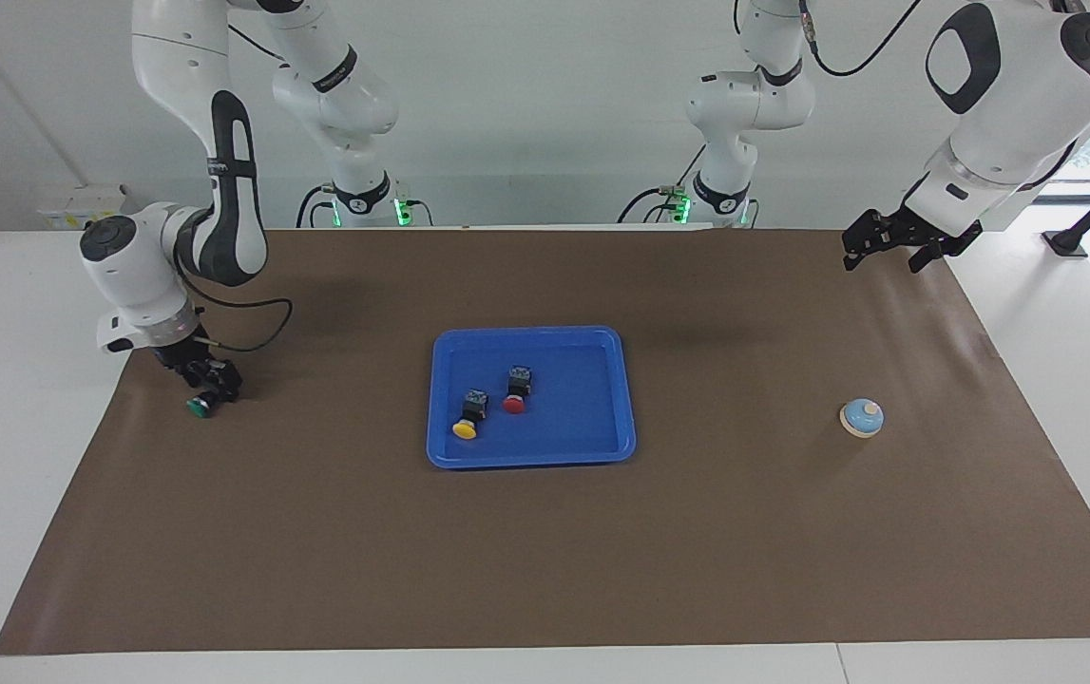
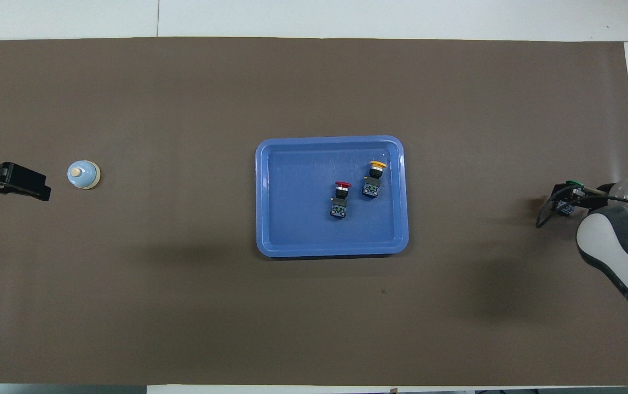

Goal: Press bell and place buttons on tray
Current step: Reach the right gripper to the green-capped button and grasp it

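Observation:
The blue tray (image 1: 602, 446) (image 2: 270, 241) lies mid-table. The red button (image 1: 515, 390) (image 2: 341, 196) and the yellow button (image 1: 468, 417) (image 2: 374, 174) lie on their sides in it. The green button (image 1: 200, 407) (image 2: 571, 184) lies on the brown mat at the right arm's end. My right gripper (image 1: 210, 387) (image 2: 563, 203) is down at this button's body. The light-blue bell (image 1: 861, 417) (image 2: 83, 174) stands on the mat at the left arm's end. My left gripper (image 1: 887, 255) (image 2: 23, 189) waits open in the air, apart from the bell.
A brown mat (image 1: 545, 560) (image 2: 314, 328) covers most of the white table. The right arm's cable (image 1: 259, 309) loops above the mat beside the green button.

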